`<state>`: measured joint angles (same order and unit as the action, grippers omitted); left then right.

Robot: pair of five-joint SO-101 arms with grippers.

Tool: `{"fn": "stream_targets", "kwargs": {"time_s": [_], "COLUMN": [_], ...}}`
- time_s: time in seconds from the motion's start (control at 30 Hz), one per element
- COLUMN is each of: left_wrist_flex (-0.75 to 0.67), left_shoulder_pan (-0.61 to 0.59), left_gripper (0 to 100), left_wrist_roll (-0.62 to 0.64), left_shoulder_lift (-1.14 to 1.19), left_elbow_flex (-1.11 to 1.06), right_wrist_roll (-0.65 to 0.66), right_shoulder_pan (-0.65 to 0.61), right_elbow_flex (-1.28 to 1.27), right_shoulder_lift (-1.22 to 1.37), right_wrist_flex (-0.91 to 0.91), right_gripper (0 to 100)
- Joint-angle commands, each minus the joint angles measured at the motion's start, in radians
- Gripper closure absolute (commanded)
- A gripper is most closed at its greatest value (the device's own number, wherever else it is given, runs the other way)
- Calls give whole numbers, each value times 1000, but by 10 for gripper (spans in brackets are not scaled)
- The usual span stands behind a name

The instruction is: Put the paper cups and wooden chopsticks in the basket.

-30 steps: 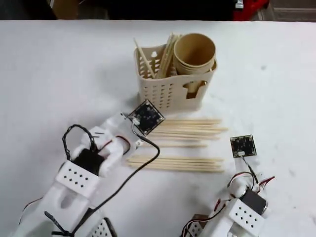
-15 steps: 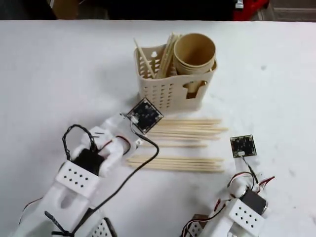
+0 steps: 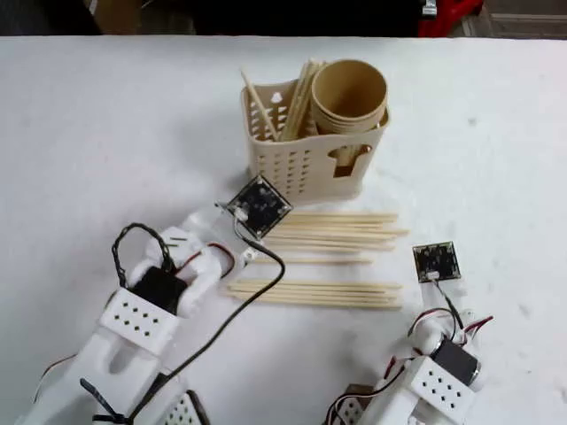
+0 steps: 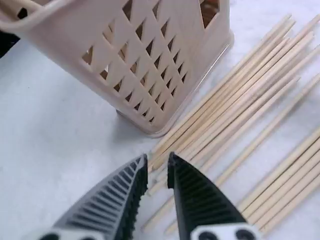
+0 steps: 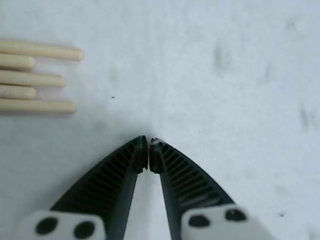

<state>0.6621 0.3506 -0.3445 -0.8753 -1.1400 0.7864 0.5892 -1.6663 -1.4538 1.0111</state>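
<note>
High view: we see left arm (image 3: pixel 133 323) edged toward basket (image 3: pixel 306 168); left jaws slightly spread, right jaws pressed together.

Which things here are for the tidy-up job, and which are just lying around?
For the job:
basket
paper cups stacked in it
wooden chopsticks lying on the table, more standing in the basket
left tool
right tool

Just lying about:
red thing beyond the table's far edge

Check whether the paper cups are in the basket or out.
In: the stacked paper cups stand upright inside the basket, rims above its wall.
</note>
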Motion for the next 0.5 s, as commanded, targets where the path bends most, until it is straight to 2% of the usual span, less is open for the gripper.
{"fn": "stream_targets", "kwargs": {"time_s": [0.0, 0.47], "left_wrist_flex": [-26, -17], "left_shoulder_pan": [-10, -25], "left_gripper": [917, 916], "left_wrist_roll": [8, 15], "left_shoulder_lift": [-24, -24], "left_elbow_flex": [9, 15], "right_wrist_roll": [12, 12], "right_shoulder_pan": [19, 19], "right_elbow_flex": [3, 3], "right_shoulder_lift": [-5, -5], "right_wrist_flex": [-16, -16], "right_gripper": [974, 974]}}
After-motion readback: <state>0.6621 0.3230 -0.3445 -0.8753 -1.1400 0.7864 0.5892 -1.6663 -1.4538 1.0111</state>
